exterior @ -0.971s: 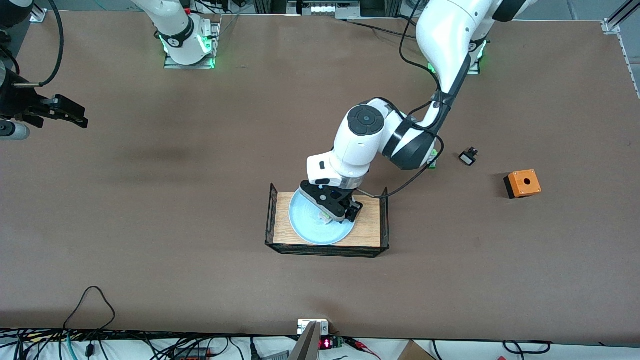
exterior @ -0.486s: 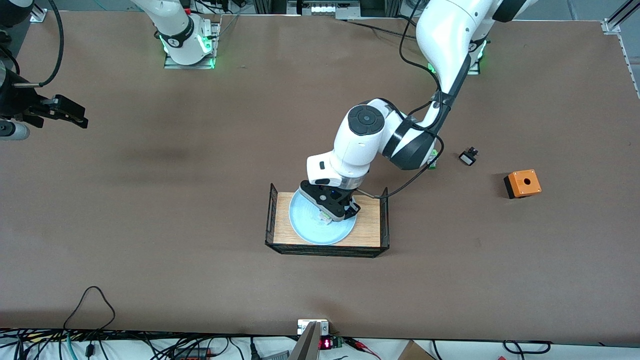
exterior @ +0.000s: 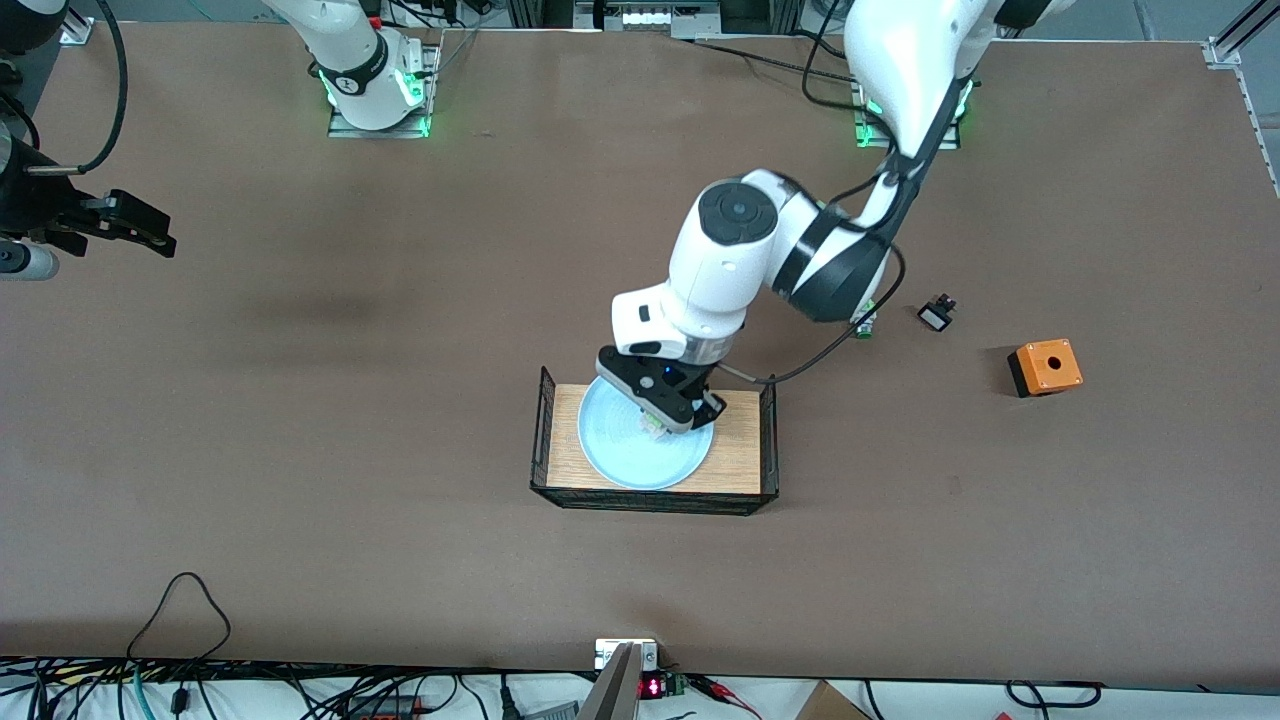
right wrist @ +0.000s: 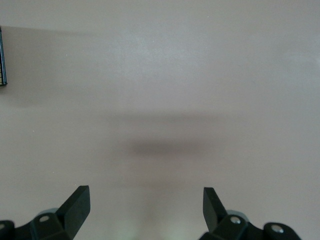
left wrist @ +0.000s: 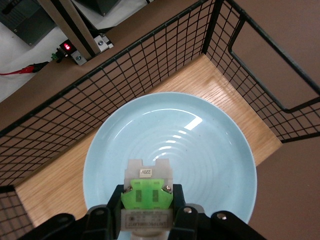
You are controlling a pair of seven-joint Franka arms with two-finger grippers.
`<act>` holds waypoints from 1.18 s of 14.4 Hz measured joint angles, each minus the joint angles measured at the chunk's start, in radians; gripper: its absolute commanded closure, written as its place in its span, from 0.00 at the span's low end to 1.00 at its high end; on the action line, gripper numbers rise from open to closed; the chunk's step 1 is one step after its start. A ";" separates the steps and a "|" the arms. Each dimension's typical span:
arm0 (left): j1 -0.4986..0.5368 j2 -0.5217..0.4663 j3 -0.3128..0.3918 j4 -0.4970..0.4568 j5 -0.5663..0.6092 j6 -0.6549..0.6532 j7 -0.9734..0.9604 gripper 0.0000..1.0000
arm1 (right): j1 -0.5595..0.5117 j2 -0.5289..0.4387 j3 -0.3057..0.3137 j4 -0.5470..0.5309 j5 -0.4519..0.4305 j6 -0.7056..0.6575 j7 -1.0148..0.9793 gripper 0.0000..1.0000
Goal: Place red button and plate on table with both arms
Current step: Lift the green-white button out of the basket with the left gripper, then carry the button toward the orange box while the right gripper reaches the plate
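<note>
- Since a second ago the left tool (exterior: 668, 418) has pressed its fingers together on the small whitish push-button switch with a bright green block (left wrist: 146, 195), and the left arm's elbow has shifted slightly toward its base.
- That left tool hangs over the round pale blue shallow plate (exterior: 620, 455); the switch is pinched between its fingertips (left wrist: 176, 197), and its cap is not visible.
- The plate lies on the light-wood rack with black wire sides (exterior: 742, 455), mid-counter.
- The right tool (exterior: 135, 228) waits over bare matte brown counter (exterior: 350, 560) at the right arm's end, fingers spread wide with nothing between them.
- Toward the left arm's end sit a small black-and-white part (exterior: 936, 315) and an orange box with a round hole (exterior: 1046, 367), apart from each other.
</note>
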 measured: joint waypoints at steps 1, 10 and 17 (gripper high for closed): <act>0.001 -0.039 0.001 0.004 -0.013 -0.068 -0.001 0.83 | 0.000 0.000 0.000 0.000 0.000 0.003 0.000 0.00; 0.228 -0.239 0.016 0.000 -0.106 -0.538 0.011 0.83 | 0.029 0.005 0.010 0.000 0.005 0.006 0.000 0.00; 0.391 -0.250 0.019 -0.097 -0.106 -0.606 0.188 0.82 | 0.196 0.004 0.017 0.000 0.070 0.012 0.088 0.00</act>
